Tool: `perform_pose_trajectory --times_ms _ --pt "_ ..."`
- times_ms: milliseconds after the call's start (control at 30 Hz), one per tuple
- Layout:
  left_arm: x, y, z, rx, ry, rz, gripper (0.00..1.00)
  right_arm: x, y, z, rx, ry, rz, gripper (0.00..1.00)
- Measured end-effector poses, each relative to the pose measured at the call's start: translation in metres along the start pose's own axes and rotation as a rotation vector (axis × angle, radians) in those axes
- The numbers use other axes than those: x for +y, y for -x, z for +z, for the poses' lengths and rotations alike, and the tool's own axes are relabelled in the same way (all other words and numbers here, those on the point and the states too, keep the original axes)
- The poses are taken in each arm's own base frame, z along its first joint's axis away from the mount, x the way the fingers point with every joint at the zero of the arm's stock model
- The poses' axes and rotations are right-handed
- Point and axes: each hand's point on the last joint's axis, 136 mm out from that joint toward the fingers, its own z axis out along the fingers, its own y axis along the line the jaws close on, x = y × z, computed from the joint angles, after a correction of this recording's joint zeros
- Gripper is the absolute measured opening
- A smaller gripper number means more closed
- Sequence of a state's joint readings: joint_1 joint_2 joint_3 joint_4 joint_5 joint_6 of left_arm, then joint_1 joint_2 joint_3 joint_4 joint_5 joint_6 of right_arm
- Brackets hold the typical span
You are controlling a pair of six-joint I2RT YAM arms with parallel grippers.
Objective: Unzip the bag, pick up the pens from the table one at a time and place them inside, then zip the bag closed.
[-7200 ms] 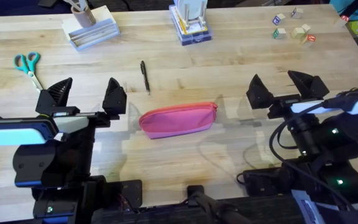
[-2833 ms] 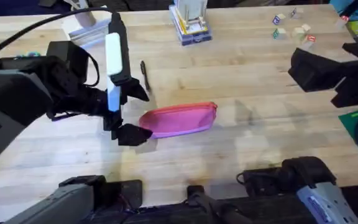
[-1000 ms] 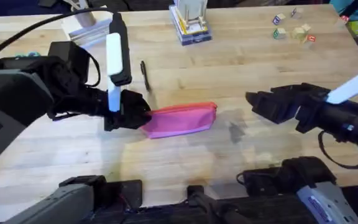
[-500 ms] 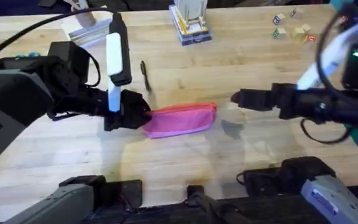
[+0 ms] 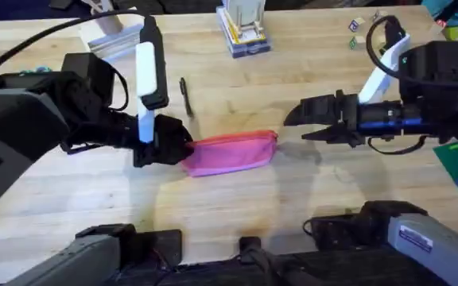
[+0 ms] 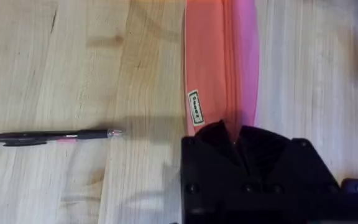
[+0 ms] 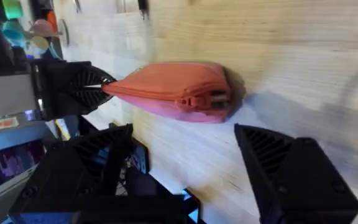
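The left tool (image 5: 173,143) pinches one end of the pink bag (image 5: 233,152). The right tool (image 5: 296,123) is wide open and holds nothing, just past the bag's other end. A black pen (image 6: 58,136) lies beside the left tool on the counter (image 5: 308,79).

One small tag (image 6: 195,106) sewn on the bag (image 6: 219,59), just beside the zipper strip — printing on it, but too tiny to make out. Nothing else legible — no brands, no numbers.
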State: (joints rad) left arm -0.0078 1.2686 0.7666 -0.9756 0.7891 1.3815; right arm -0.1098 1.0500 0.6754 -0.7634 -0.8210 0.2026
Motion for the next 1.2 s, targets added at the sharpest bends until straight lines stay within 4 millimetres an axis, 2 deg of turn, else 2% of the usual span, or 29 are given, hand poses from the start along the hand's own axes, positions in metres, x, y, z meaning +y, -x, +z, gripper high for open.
perform_pose_trajectory --times_ms 833,1200 --pt "0.0 0.0 0.0 0.0 0.0 0.0 0.042 0.0046 -0.0073 0.0 0.029 0.032 -0.019 0.997" --pt "0.0 0.0 0.0 0.0 0.0 0.0 0.042 0.0053 -0.0029 0.0001 0.012 0.035 -0.114 0.997"
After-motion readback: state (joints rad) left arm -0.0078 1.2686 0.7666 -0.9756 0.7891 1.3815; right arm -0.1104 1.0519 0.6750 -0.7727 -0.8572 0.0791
